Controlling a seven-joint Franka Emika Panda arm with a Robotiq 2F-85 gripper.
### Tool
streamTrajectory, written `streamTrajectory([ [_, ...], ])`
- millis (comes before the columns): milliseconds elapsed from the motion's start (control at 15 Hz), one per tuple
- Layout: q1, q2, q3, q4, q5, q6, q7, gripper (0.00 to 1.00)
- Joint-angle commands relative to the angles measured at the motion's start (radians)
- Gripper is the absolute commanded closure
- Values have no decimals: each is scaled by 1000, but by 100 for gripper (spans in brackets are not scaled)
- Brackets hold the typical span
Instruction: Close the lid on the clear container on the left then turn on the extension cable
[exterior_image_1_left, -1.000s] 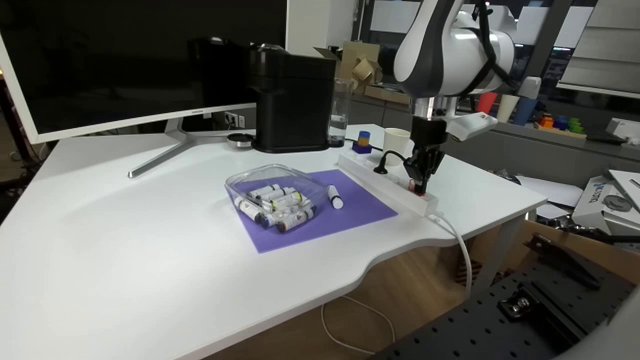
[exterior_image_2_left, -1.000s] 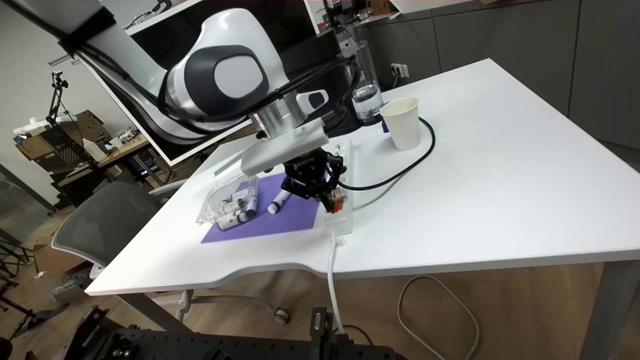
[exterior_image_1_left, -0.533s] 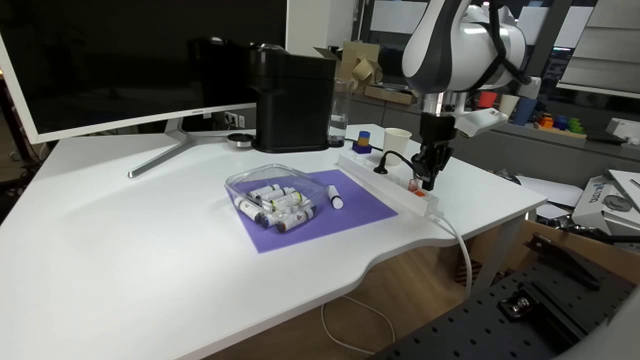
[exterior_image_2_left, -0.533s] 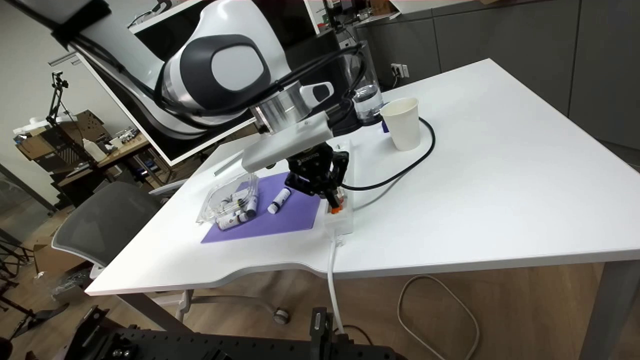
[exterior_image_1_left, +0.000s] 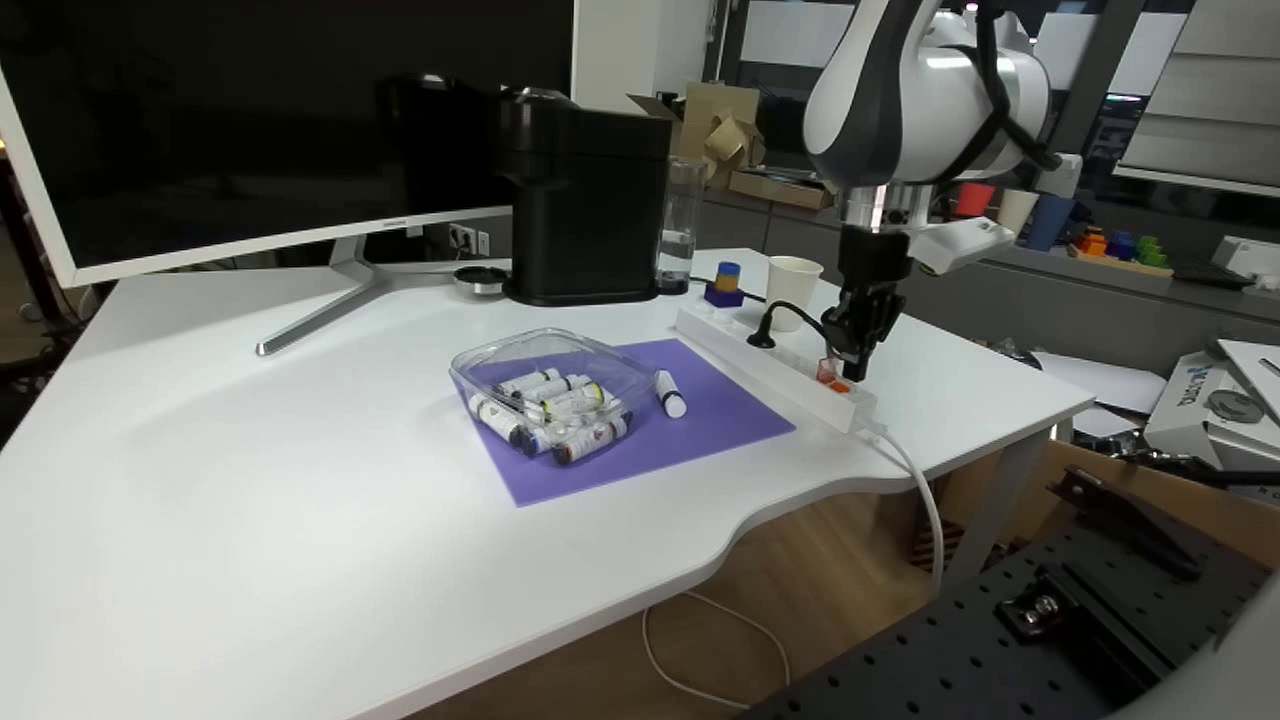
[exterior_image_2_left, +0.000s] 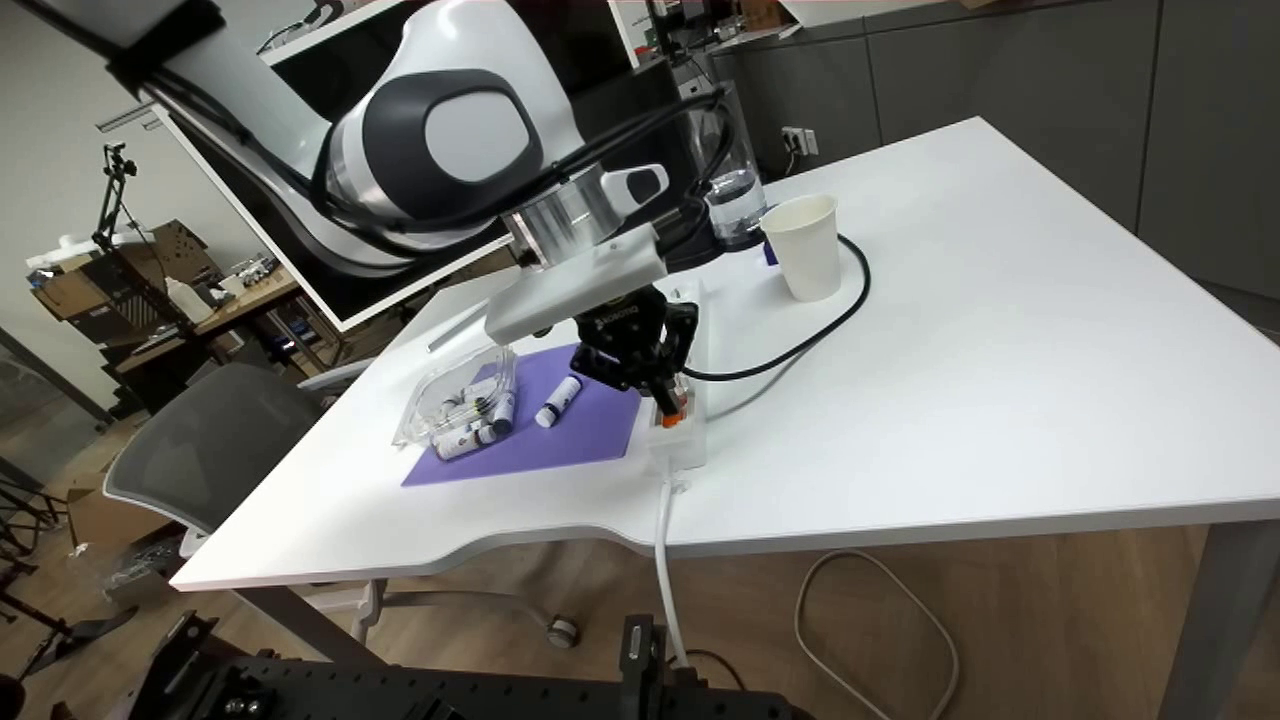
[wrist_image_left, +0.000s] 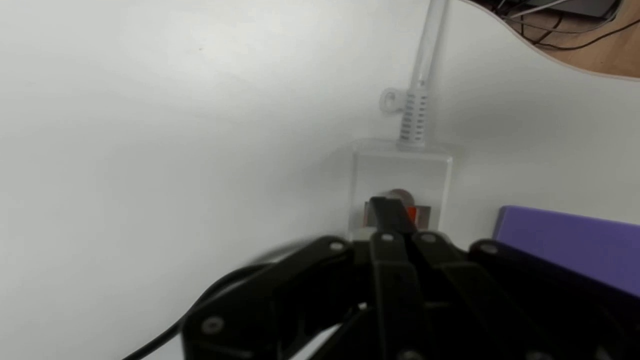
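Extension cable on the desk, just under the gripper; jaws together on nothing, tips at the orange-red switch. Touching it or just above, hard to tell from these angles. Probably at the switching-on step. Could skid off the switch if pressed off-centre, given so narrow a tip. Could also send the whole thing sliding along the smooth desk if pushed more sideways than down. Close to the gripper, a black plug and cord, apt to snag on a careless swing. Farther out, well apart on the purple mat, the clear container, a loose white tube beside it, little threatened by a straight lift.
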Motion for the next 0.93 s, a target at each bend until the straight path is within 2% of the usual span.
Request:
streamTrajectory([
  [0,-25,20,28,26,31,6,-19,100],
  [867,-99,99,100,92,85,2,-88,100],
])
